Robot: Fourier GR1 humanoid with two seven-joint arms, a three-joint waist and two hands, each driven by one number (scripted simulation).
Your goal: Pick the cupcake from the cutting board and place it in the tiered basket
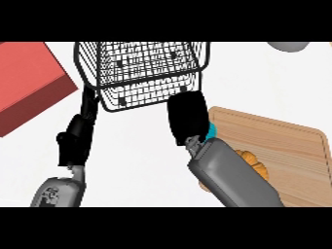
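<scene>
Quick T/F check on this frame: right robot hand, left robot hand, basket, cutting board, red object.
1. The right robot hand is over the cutting board's left edge, just below the wire tiered basket. True.
2. The cutting board lies left of the basket. False: it lies to the lower right.
3. The left robot hand holds the cupcake. False: it holds nothing visible.
4. A red box sits at the left. True.

Right hand (188, 119) is up just below the tiered basket (143, 68), back showing, fingers curled under around something teal, grey forearm slanting down-right; left hand (79, 133) hangs lower at the basket's left, fingers straight
</scene>
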